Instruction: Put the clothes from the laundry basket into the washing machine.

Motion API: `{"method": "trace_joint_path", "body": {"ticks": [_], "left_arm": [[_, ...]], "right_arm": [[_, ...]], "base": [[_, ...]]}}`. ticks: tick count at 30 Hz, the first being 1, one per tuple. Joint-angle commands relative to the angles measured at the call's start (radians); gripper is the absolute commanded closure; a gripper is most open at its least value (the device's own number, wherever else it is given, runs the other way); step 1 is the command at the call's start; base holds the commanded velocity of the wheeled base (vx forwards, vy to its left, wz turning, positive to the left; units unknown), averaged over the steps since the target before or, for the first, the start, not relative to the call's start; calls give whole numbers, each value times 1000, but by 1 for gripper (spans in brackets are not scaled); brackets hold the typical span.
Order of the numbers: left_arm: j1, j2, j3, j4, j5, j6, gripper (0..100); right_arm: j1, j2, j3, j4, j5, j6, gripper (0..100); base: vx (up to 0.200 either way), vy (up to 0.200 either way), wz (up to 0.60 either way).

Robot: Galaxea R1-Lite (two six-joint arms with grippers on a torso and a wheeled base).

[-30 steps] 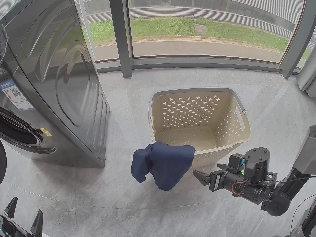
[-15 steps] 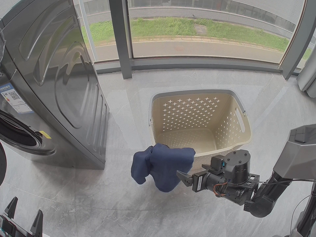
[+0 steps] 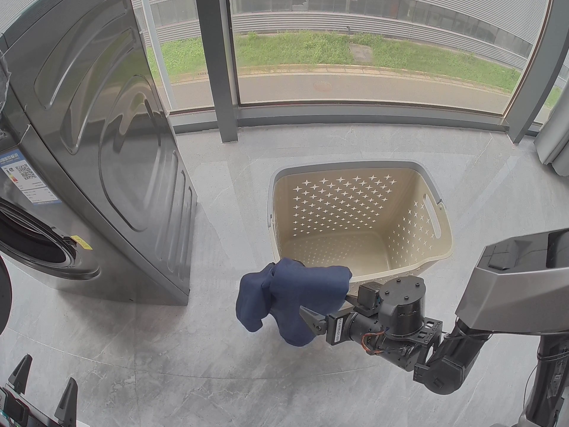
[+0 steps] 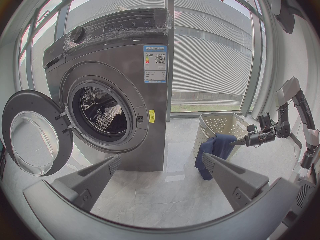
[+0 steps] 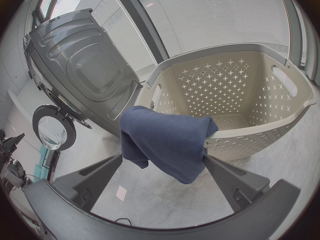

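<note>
The right gripper stood wide, its two fingers set on either side of the hanging lower part of the blue garment. Whether either finger touched the cloth could not be told. The gripper slanted downward, low over the floor, pointing at the cloth from the basket's near side.

The blue garment was draped over the rim of the laundry basket at its near corner on the washing-machine side. A little of it rested on the rim and most hung down the outside wall toward the floor. The basket's inner floor showed bare and cream, its walls pierced with star-shaped holes.

The basket stood on the grey floor near the window, apart from the washing machine, which stood along that same glass wall.

The left gripper was also spread wide and held nothing. It hung low before the machine's front, where the round door was swung fully open, showing the drum.

A small white scrap of paper lay on the floor near the left gripper.
</note>
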Motion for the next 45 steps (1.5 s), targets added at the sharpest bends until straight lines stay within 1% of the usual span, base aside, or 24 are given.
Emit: {"method": "trace_joint_path", "body": {"ticks": [1, 5, 11, 19, 21, 24, 25, 26, 38, 42, 43, 45], "left_arm": [[0, -9, 16, 0, 0, -1, 0], [0, -9, 16, 0, 0, 1, 0], [1, -9, 16, 0, 0, -1, 0], [0, -9, 16, 0, 0, -3, 0], [0, -9, 16, 0, 0, -9, 0], [0, -9, 16, 0, 0, -9, 0], [0, -9, 16, 0, 2, -7, 0], [0, -9, 16, 0, 0, -7, 0], [0, -9, 16, 0, 0, -9, 0], [0, -9, 16, 0, 2, -9, 0], [0, -9, 16, 0, 0, -10, 0], [0, -9, 16, 0, 0, -10, 0]], "right_arm": [[1, 40, -19, -3, 0, 0, 0], [4, 43, -52, -3, 1, 0, 0], [6, 69, -78, -9, 1, 1, 0], [6, 121, -118, -47, 0, -3, 0], [6, 132, -124, -75, 0, -3, 0], [4, 137, -124, -93, 0, -11, 0], [3, 137, -124, -99, -2, -20, 0], [3, 137, -123, -101, -2, -23, 100], [14, 115, -108, -108, -5, -20, 100], [21, 69, -69, -130, -17, -25, 100], [40, 32, -26, -133, -19, -25, 100], [54, -12, 15, -133, -19, -25, 100]], "base": [[0, 0, 0], [0, 0, 0], [0, 0, 0], [0, 0, 0], [0, 0, 0], [0, 0, 0], [0, 0, 0], [0, 0, 0], [0, 0, 0], [0, 0, 0], [0, 0, 0], [0, 0, 0]]}}
